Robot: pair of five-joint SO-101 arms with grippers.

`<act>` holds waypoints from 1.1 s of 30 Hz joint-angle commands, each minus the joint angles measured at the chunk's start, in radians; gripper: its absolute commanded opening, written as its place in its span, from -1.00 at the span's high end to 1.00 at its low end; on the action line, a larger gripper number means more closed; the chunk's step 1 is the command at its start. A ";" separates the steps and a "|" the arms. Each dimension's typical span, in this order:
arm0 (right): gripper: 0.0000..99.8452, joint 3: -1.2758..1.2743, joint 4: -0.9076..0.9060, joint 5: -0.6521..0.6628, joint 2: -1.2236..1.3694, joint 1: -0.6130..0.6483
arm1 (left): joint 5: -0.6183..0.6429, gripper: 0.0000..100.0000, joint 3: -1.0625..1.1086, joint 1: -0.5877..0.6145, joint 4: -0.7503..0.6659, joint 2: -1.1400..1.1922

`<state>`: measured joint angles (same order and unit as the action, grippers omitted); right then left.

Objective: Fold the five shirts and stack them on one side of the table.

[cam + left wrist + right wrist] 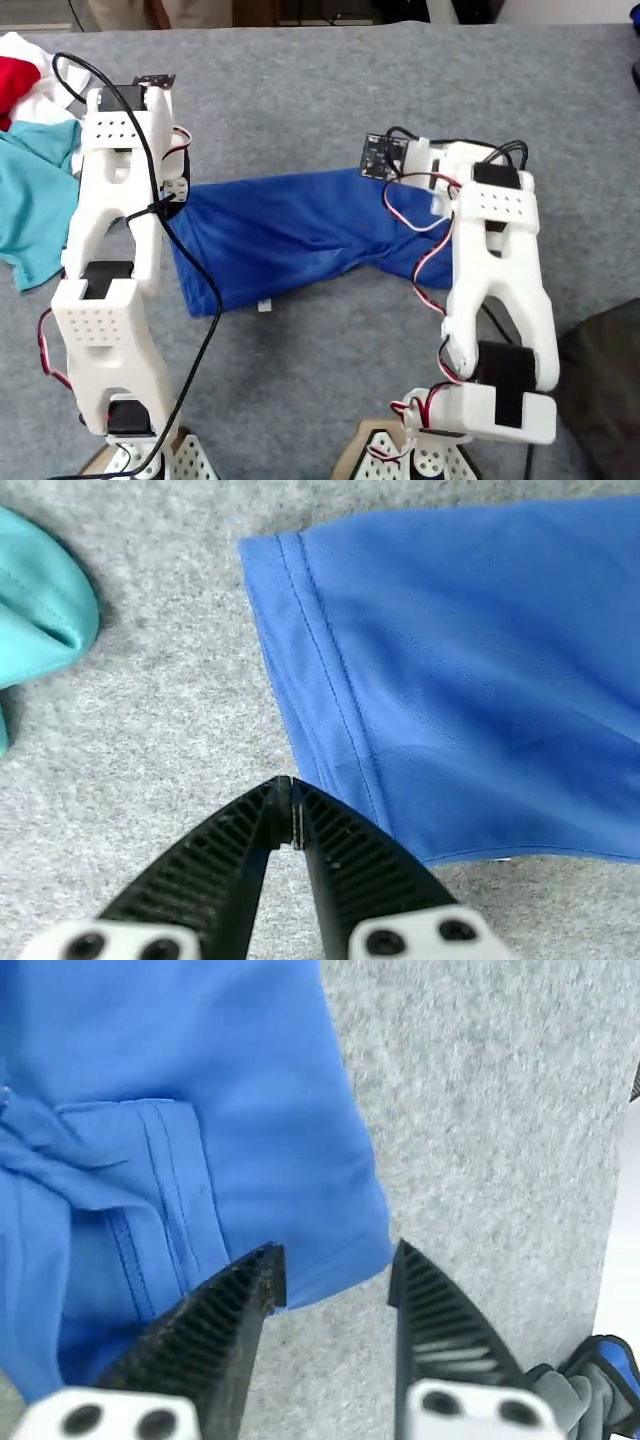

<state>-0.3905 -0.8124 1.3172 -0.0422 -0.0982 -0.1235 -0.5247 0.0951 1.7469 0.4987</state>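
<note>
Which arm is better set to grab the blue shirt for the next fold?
Right, probably. The right gripper is open, with the blue shirt's edge between its jaws. The left gripper is shut, over the table beside the hem.

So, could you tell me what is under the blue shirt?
The blue shirt lies on the grey table covering, which shows around its edges. Anything directly beneath the cloth is hidden.
</note>
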 commanded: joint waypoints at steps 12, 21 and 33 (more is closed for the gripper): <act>0.60 0.053 -0.385 -0.028 -0.217 0.054 | -0.003 0.96 -0.009 0.008 0.011 -0.065; 0.97 -0.145 -0.394 -0.181 -0.325 0.110 | -0.002 0.96 -0.003 0.003 0.011 -0.065; 0.99 -0.266 -0.163 -0.216 -0.197 0.110 | 0.038 0.96 0.071 -0.160 0.011 -0.067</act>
<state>-0.6605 -1.0687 1.1101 -0.2862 -0.0015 -0.0974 -0.4496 -0.0261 1.7469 0.4987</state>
